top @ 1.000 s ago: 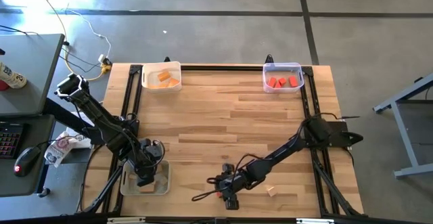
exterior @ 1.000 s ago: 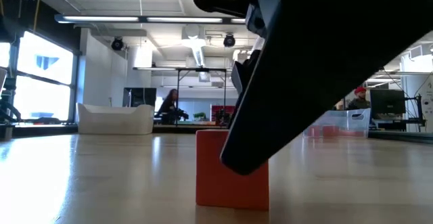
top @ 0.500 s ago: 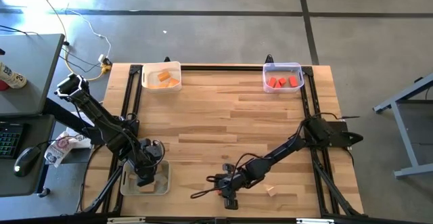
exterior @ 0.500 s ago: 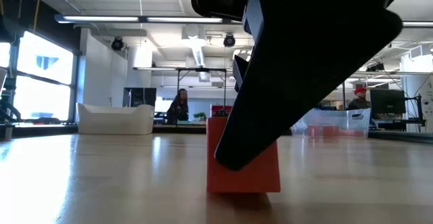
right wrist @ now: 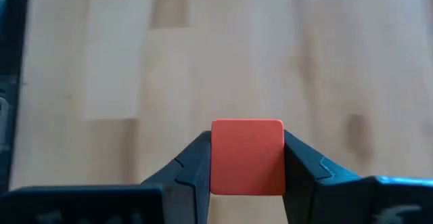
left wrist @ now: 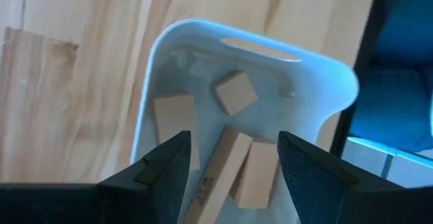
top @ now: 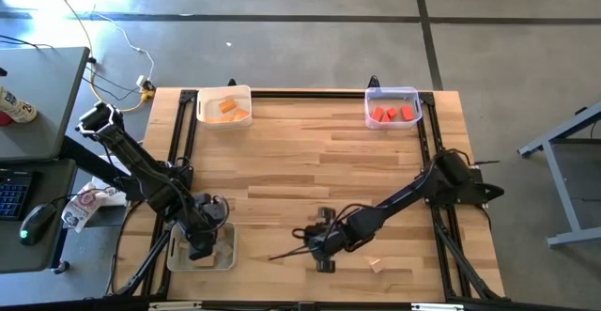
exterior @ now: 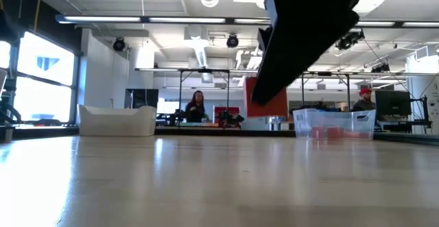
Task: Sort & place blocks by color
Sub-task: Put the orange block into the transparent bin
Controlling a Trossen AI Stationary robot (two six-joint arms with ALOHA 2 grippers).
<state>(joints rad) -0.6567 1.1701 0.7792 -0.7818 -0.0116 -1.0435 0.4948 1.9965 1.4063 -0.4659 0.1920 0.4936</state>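
My right gripper (top: 321,246) hangs above the near middle of the table, shut on a red block (right wrist: 247,156), which also shows in the low view (exterior: 269,102) clear of the tabletop. My left gripper (top: 199,248) stands open over a translucent tray (left wrist: 318,68) at the near left corner; several tan blocks (left wrist: 235,93) lie on the tray's floor. One tan block (top: 377,265) rests on the table near my right gripper. At the far edge, one tray (top: 225,109) holds orange blocks and another tray (top: 392,106) holds red blocks. My right gripper pinches the red block by two opposite side faces (right wrist: 215,158) between its two fingers. The fingers (right wrist: 303,166) come from above. The block sits squarely between them, lifted clear of the table.
Dark rails (top: 183,132) run along the table's left and right sides. Bare wooden tabletop (top: 310,161) stretches between the near arms and the far trays. People and furniture show in the room behind the table.
My right gripper has shut on the red block, which stood on the table, and has risen with it; the block now hangs clear above the tabletop. The gripper has also shifted a little toward the table's far edge.
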